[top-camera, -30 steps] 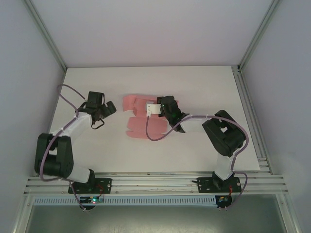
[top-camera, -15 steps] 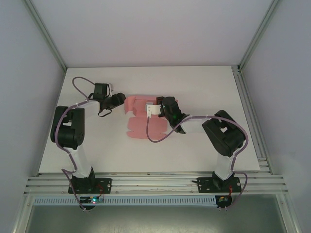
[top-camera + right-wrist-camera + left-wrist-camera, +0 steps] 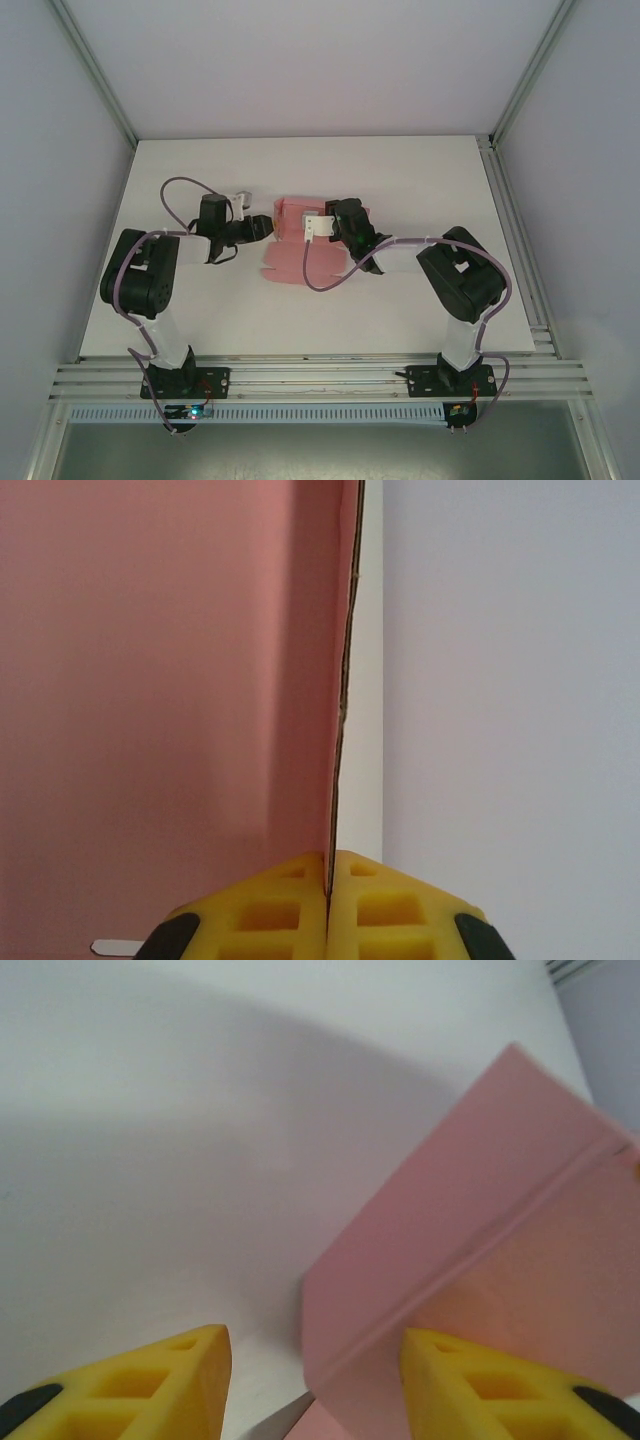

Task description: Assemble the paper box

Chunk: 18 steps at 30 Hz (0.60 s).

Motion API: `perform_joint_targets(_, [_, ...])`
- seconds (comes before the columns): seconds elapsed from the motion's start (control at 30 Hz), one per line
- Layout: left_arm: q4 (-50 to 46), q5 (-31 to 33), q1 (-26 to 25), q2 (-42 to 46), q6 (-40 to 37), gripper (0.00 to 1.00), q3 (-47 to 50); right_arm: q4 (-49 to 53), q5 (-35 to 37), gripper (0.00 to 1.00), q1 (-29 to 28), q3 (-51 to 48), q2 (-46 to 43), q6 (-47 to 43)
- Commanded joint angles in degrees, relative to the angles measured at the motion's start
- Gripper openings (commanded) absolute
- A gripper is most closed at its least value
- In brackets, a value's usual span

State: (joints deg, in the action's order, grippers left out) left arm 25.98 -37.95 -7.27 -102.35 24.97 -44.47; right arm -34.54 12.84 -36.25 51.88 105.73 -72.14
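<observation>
The pink paper box (image 3: 298, 256) lies partly folded in the middle of the white table. My right gripper (image 3: 308, 224) reaches in from the right and is shut on an upright wall of the card. In the right wrist view the card's thin edge (image 3: 345, 680) runs straight up from between the closed yellow fingertips (image 3: 300, 890) of the right gripper (image 3: 328, 872). My left gripper (image 3: 268, 228) is at the box's left end. Its yellow fingers (image 3: 150, 1385) stand apart, and a raised pink flap (image 3: 470, 1220) sits between them, close to the right finger.
The white table (image 3: 430, 180) has free room on the far side and to the right. Grey walls and metal frame posts enclose it. An aluminium rail (image 3: 320, 375) with both arm bases runs along the near edge. Purple cables loop beside each arm.
My left arm has swung right to the box's left end and its jaws have narrowed. The left flap now stands raised. The right gripper has held still.
</observation>
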Motion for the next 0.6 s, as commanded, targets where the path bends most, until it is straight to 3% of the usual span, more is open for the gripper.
perform_joint_targets(0.0, [6.5,-2.7,-1.4,0.3,-3.4,0.48,-1.6,4.1,0.2,0.0,-0.7,-0.4,-1.7,0.9])
perform_joint_targets(0.13, [3.8,-3.5,-3.3,-0.5,-8.5,0.48,-4.2,5.0,0.7,0.0,-0.8,-0.2,-1.8,0.9])
perform_joint_targets(0.57, [-5.3,8.2,-7.7,-1.1,-15.1,0.43,-5.5,5.8,1.6,0.0,-2.7,-2.1,-4.1,0.1])
